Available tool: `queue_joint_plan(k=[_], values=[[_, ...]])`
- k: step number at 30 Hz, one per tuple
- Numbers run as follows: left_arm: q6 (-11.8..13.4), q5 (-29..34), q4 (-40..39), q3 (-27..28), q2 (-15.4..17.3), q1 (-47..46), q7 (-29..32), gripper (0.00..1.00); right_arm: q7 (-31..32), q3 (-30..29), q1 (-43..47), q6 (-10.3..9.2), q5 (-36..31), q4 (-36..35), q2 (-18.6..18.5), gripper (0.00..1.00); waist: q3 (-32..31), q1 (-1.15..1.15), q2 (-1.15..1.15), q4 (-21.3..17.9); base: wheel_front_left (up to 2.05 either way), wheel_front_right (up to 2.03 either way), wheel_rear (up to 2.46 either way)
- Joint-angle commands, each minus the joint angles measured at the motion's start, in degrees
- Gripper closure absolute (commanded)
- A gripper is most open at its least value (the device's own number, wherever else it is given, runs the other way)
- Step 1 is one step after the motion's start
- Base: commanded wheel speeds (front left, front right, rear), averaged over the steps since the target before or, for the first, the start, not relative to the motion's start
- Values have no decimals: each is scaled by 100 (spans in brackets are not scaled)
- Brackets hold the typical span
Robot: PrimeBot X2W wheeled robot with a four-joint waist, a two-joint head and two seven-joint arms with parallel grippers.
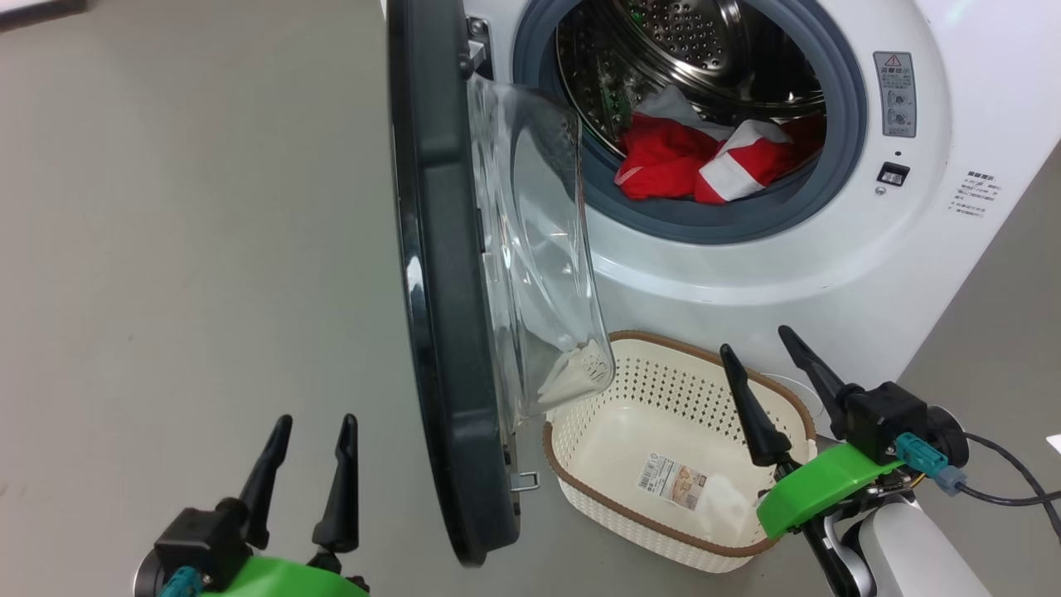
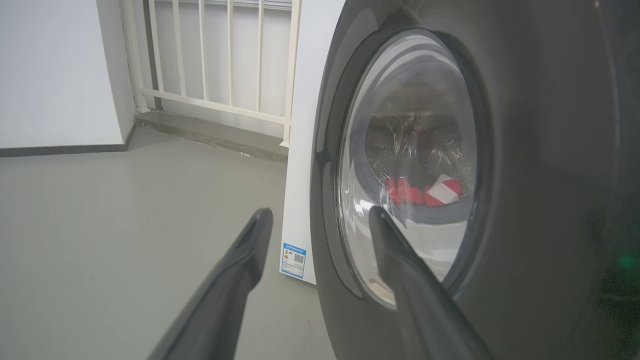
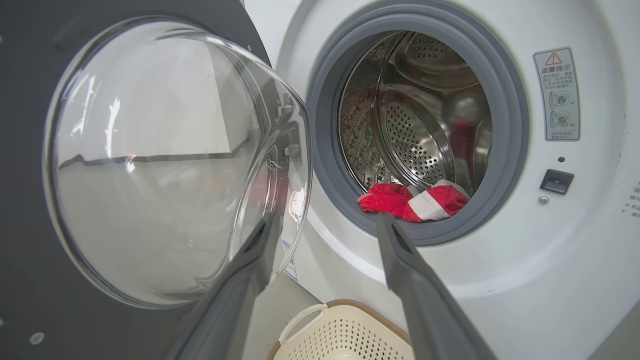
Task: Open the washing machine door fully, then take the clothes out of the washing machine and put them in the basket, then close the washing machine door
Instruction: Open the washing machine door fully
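At the near edge of the head view, both hands are empty, fingers spread. The left hand (image 1: 317, 419) is outside the half-open door (image 1: 439, 290), where a push would close it. The right hand (image 1: 755, 340) waits by the basket (image 1: 597, 464), which sits under the opening for a short transfer. Farthest, the clothes (image 1: 688, 162) lie at the washer (image 1: 746, 274) drum's lip.

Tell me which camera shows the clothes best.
Head view: the clothes lie large and unobstructed at the front of the drum. Right wrist view shows them smaller, low in the opening; left wrist view, faintly through the washing machine door.
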Motion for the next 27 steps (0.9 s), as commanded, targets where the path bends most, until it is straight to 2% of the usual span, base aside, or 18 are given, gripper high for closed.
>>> queue_joint_plan(k=[1, 19, 20, 21, 22, 23, 24, 27], values=[[-65, -52, -94, 176, 83, -116, -28, 0, -52, 74, -17, 28, -73, -185, 35, 0, 1, 0, 0, -3, 0, 0, 0], [-32, -132, 81, 65, 83, -173, -28, 0, -52, 213, 21, 28, -57, -111, 39, 0, 69, 0, 0, -92, 0, 0, 0], [-26, -131, 82, 62, 83, -175, -28, 7, -52, 219, 20, 28, -60, -108, 40, 0, 69, 0, 0, -92, 0, 0, 0], [-25, -133, 81, 60, 83, -177, -28, 37, -52, 226, 21, 28, -57, -108, 40, 0, 67, 0, 0, -93, 0, 0, 0], [-25, -134, 72, 64, 83, -181, -28, 57, -52, 232, 22, 28, -55, -108, 40, 0, 64, 0, 0, -95, 0, 0, 0], [-24, -133, 59, 72, 83, -184, -28, 84, -52, 236, 20, 28, -55, -107, 40, 0, 60, 0, 0, -97, 0, 0, 0], [-18, -130, 41, 83, 83, -187, -28, 100, -52, 238, 18, 28, -51, -104, 40, 0, 56, 0, 0, -100, 0, 0, 0], [-6, -177, -77, 103, 83, -215, -28, 100, -52, 218, 12, 28, -39, -97, 40, 0, 44, 0, 0, -104, 0, 0, 0]])
